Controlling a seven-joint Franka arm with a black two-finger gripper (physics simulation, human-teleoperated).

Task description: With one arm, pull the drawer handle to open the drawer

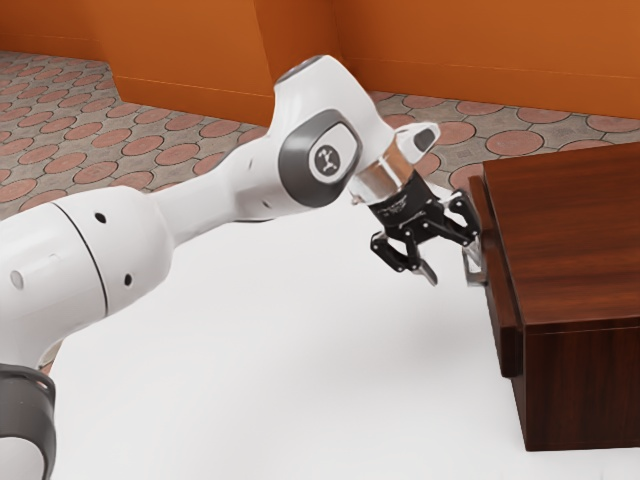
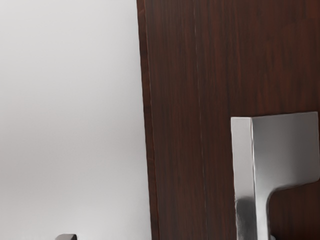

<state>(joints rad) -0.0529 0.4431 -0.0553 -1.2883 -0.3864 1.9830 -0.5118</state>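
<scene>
Orange walls, round-patterned floor tiles. White table, dark wooden cabinet at the exterior view's right. Drawer front faces the arm and carries a silver handle. Gripper is just beside the handle, fingers spread, gripping nothing.

Step, as I judge it: closing in, pull not yet begun. Next move needs one finger hooked behind the bar, the gripper left open, then a straight pull away from the cabinet.

Handle is cut off in the wrist view. Whether the nearer finger touches it is hard to make out. The drawer is still shut.
</scene>
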